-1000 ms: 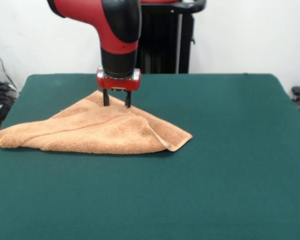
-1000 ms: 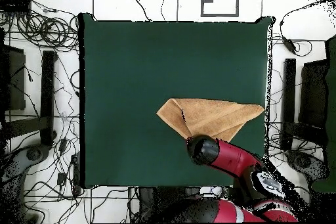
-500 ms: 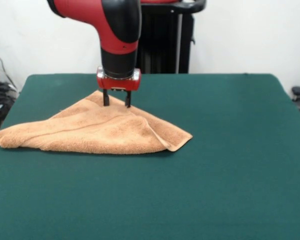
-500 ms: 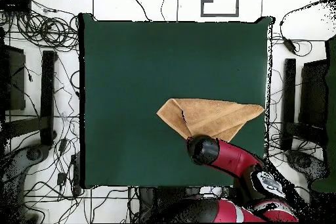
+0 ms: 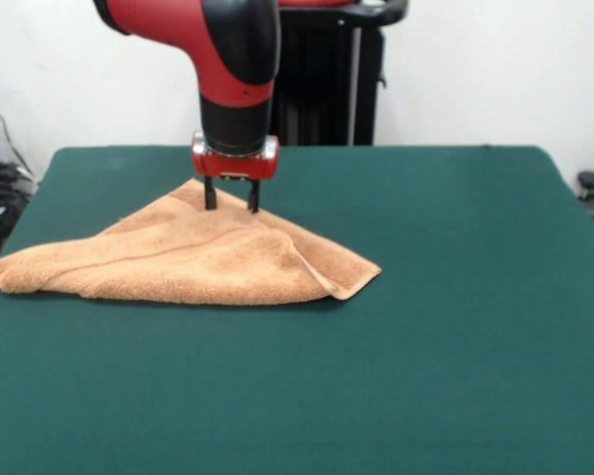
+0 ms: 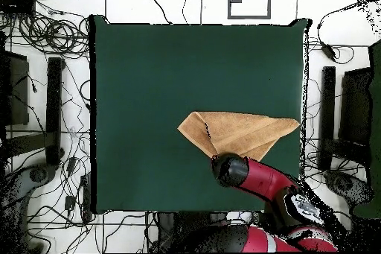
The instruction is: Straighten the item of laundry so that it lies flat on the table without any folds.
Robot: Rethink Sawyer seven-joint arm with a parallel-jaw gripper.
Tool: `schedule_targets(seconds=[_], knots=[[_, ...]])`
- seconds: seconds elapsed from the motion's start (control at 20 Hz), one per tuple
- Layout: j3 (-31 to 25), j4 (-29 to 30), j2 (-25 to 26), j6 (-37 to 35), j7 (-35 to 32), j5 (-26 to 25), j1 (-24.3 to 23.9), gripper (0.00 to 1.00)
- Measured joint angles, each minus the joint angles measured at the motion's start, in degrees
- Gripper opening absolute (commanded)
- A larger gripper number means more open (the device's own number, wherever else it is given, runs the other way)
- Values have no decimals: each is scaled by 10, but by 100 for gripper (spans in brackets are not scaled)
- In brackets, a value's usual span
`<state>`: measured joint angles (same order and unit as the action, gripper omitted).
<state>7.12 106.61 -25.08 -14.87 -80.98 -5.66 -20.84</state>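
Observation:
The peach-orange towel (image 5: 193, 259) lies folded into a rough triangle on the dark green table (image 5: 436, 327), on the left side in the front view. It reaches almost to the table's left edge. In the overhead view the towel (image 6: 242, 133) sits at the right, near the robot. My gripper (image 5: 231, 209) points straight down at the towel's far peak. Its two fingers are spread, with the tips touching or just above the cloth. In the overhead view the arm (image 6: 231, 170) hides the gripper.
The robot's black pedestal (image 5: 327, 74) stands behind the table's far edge. Cables and stands (image 6: 52, 80) lie on the floor around the table in the overhead view. The table's right half (image 5: 475, 247) is bare green cloth.

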Motion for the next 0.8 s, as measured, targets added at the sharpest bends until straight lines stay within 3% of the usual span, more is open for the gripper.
schedule_targets(seconds=[0.8], knots=[[-1, -1, 0, 10, 0, -18, 0, 100]])
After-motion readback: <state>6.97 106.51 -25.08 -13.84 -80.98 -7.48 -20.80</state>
